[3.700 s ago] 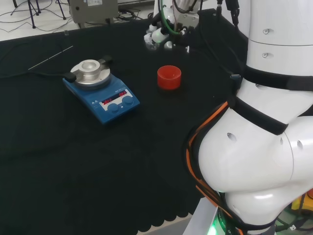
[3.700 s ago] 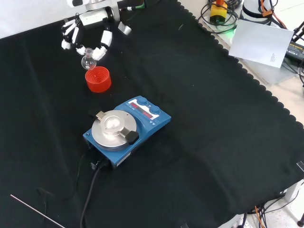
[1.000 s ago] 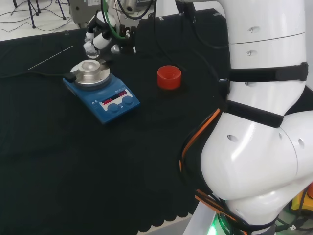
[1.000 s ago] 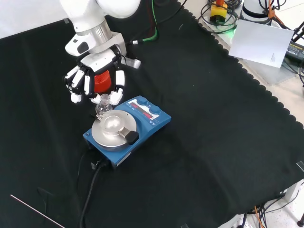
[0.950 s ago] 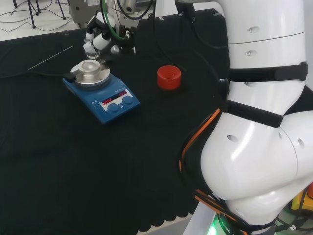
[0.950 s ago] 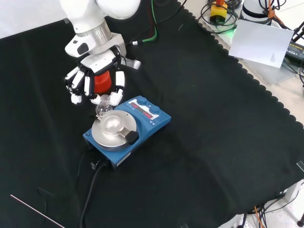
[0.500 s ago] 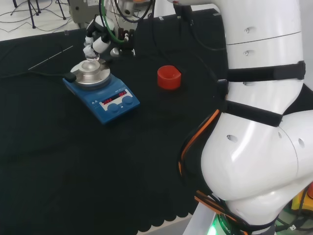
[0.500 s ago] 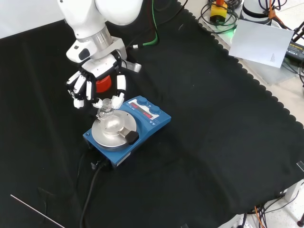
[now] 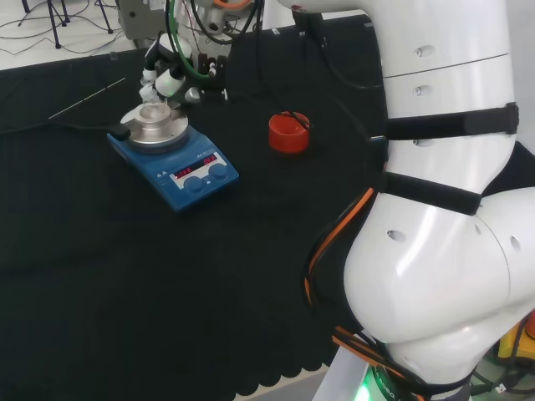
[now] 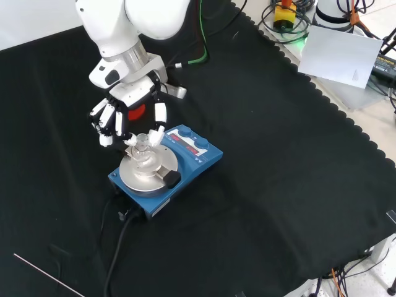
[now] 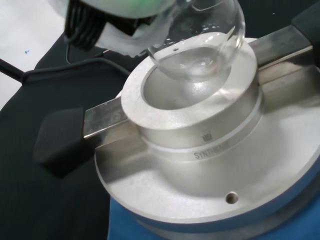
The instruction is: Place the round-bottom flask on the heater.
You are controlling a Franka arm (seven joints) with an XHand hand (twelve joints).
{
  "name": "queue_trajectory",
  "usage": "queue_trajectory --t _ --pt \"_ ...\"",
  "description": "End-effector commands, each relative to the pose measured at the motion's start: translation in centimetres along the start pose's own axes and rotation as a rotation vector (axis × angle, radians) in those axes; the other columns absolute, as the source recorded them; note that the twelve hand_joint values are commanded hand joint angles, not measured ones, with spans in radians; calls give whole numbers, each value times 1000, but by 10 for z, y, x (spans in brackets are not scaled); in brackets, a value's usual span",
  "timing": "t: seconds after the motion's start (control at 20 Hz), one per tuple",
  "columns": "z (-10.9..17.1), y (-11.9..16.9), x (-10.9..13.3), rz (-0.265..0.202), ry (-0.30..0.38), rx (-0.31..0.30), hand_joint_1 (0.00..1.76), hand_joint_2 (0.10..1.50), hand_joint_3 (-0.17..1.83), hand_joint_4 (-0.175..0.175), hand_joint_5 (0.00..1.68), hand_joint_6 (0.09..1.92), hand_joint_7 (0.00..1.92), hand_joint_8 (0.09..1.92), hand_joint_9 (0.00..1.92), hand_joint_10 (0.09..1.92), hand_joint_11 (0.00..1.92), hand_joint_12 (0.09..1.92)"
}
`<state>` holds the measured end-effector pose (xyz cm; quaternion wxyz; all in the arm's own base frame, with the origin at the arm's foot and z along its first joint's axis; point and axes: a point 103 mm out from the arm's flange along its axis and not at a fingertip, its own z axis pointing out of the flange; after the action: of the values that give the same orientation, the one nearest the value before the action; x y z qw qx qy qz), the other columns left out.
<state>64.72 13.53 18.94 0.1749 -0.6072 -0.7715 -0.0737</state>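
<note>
Hovering over the heater (image 10: 162, 166), the flask (image 11: 200, 42) hangs with its round bottom just above the metal block's (image 11: 192, 117) bowl, slightly off-centre toward one rim in the wrist view. Thin clear glass like this is probably light, slippery and brittle; the neck looks the safest place to hold it, since the bulb offers no flat face. The hand (image 10: 127, 114) has its fingers (image 10: 159, 116) curled narrowly in, their tips pinching the flask's neck (image 10: 142, 140). Behind stands 1 red stand (image 9: 289, 132).
</note>
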Motion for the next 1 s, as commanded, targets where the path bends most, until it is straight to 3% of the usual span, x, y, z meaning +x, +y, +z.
queue_trajectory --t 0.05,0.4,1.0 --pt "1 -1 2 -2 -4 3 1095 651 822 148 1120 1017 434 593 521 640 117 1347" --pt "13 2 11 -6 -13 26 1095 651 822 149 1120 1017 434 593 522 640 117 1347" --pt "15 3 4 -5 -14 40 1094 652 821 152 1119 1017 434 593 522 640 118 1348"
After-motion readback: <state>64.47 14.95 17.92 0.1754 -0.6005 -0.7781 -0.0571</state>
